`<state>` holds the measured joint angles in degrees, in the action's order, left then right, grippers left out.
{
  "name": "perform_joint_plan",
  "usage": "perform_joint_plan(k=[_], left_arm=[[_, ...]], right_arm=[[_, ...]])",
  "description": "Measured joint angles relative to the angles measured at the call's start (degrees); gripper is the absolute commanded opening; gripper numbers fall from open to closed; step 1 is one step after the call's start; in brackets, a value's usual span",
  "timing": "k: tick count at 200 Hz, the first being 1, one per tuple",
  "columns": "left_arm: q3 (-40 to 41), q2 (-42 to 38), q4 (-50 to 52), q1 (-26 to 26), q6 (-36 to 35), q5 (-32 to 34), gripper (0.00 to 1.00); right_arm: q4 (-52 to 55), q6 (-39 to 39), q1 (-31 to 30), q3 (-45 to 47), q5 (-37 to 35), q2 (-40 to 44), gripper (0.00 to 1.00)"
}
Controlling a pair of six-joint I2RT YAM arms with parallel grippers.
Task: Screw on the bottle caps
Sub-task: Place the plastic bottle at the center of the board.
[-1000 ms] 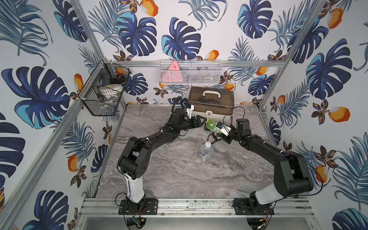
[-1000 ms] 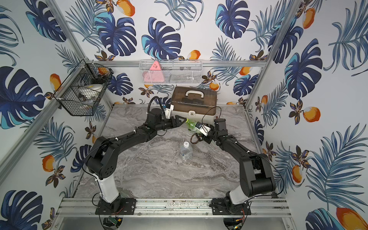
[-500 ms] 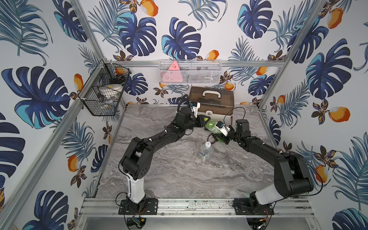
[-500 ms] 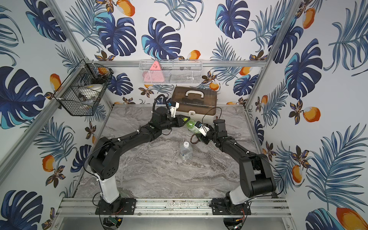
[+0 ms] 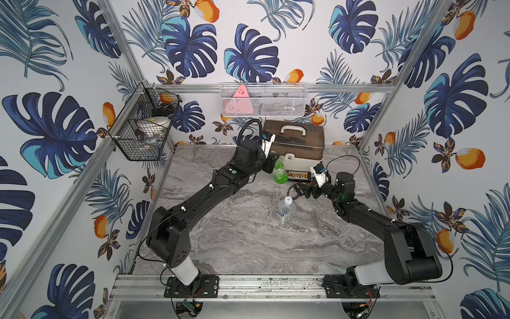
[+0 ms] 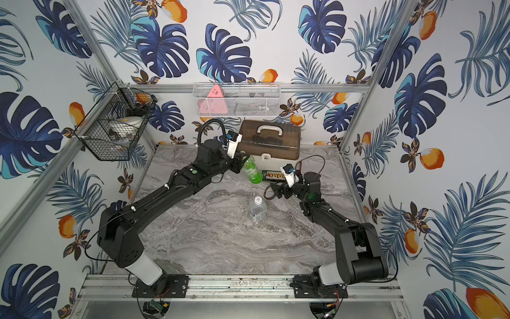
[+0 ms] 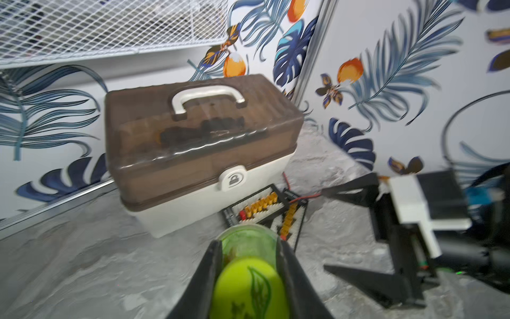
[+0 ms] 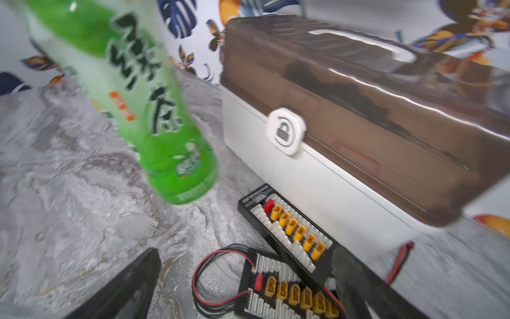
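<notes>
My left gripper is shut on the yellow-green cap, which has a dark leaf mark and sits on the neck of the green bottle. The bottle hangs tilted in front of the toolbox. In both top views the left gripper is at the bottle's top. The green bottle is apart from my right gripper, which stands open and empty to its right. The clear bottle stands upright mid-table with a whitish cap on top.
A brown-lidded toolbox stands at the back of the table. Two connector boards with red and black wires lie in front of it, under the right gripper. A black wire basket and a white mesh basket hang on the walls.
The right gripper has opened, let go of the green bottle and risen a little. The left gripper has shut on the cap and lifted the bottle.
</notes>
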<state>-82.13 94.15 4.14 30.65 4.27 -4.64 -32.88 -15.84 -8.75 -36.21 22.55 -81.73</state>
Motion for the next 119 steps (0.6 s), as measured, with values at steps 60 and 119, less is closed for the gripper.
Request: perform_joint_plan(k=[60,119], left_arm=[[10.05,-2.80,6.51,2.03,-2.69,1.81,0.06],[12.20,-3.45,4.13,4.46,-3.91,3.41,0.20]], right_arm=[[-6.05,9.25,0.52,11.45,-23.80,4.28,1.00],[-9.22,10.78,0.55,13.68,-29.55,4.07,1.00]])
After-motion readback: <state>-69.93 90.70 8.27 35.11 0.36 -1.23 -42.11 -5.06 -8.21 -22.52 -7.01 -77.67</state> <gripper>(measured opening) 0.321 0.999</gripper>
